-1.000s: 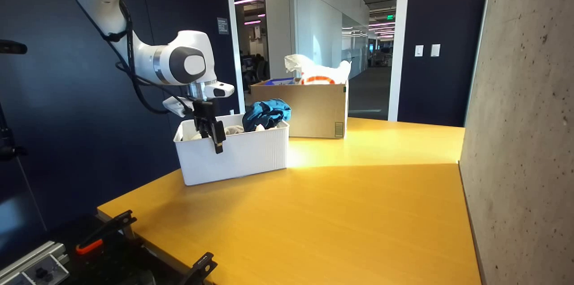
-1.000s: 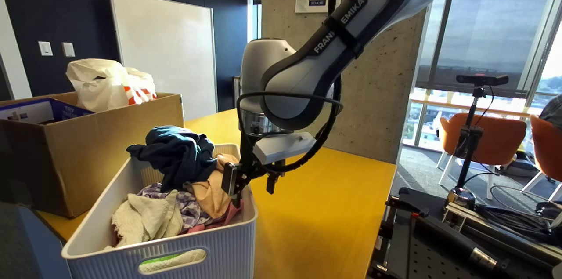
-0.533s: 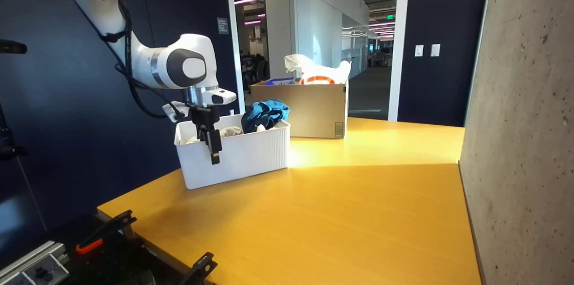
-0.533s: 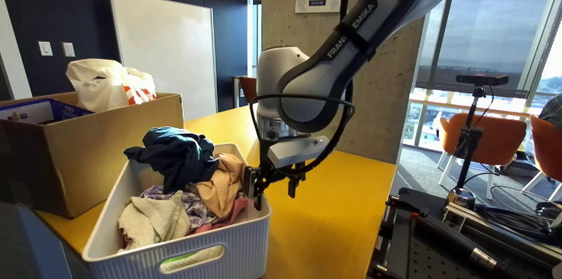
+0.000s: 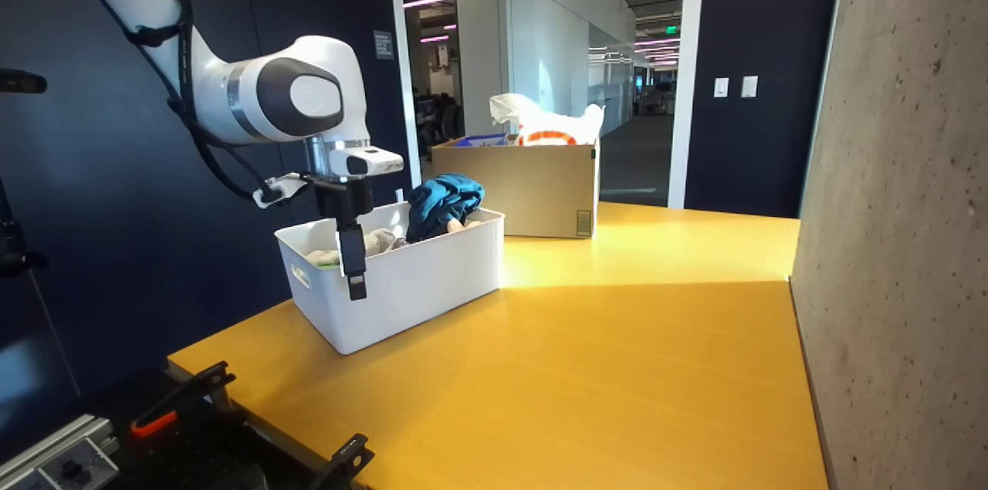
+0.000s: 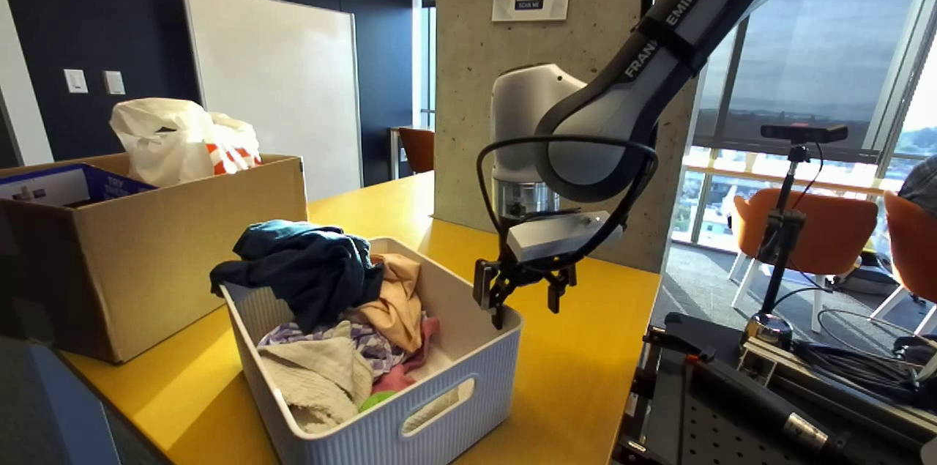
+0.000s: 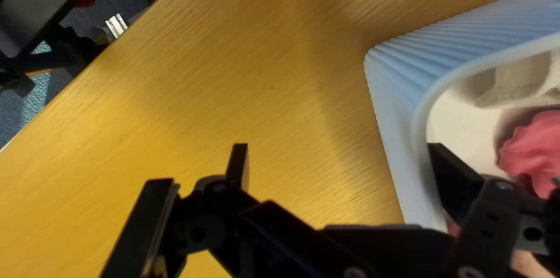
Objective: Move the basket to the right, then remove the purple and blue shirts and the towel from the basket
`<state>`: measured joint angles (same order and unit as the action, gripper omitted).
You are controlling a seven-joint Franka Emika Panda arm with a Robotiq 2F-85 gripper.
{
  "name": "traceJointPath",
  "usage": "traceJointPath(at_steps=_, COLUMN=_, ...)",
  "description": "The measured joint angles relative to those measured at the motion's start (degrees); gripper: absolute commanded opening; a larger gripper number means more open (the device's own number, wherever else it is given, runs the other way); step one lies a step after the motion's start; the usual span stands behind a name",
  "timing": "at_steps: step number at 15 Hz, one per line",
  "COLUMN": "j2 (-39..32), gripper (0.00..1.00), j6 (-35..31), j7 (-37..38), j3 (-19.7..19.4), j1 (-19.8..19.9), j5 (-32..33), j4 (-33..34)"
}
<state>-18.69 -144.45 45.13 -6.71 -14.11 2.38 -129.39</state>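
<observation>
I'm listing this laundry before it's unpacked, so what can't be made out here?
Purple checked cloth, whether a shirt: partly covered by the dark blue garment and cream towel in an exterior view.
Green fabric: only a sliver shows above the wall of the basket in an exterior view.
Pink cloth: cut off by the wrist view's right edge.
Lower contents of the cardboard box: hidden by its walls in both exterior views.

Basket (image 7: 420, 72) partly outside wrist view
</observation>
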Motion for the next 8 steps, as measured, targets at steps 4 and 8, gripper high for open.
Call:
traceJointPath(at_steps=4, j2=3.47, gripper=1.00, j6=2.46, j7=-0.28, j3=0.30, j1=1.06, j5=3.70, j4=0.13)
traceJointPath(at_steps=8, j2=6.35, gripper=1.00, j6=6.95, j7=-0.31, j3=2.67, j1=0.98, j5=7.35, j4=5.56)
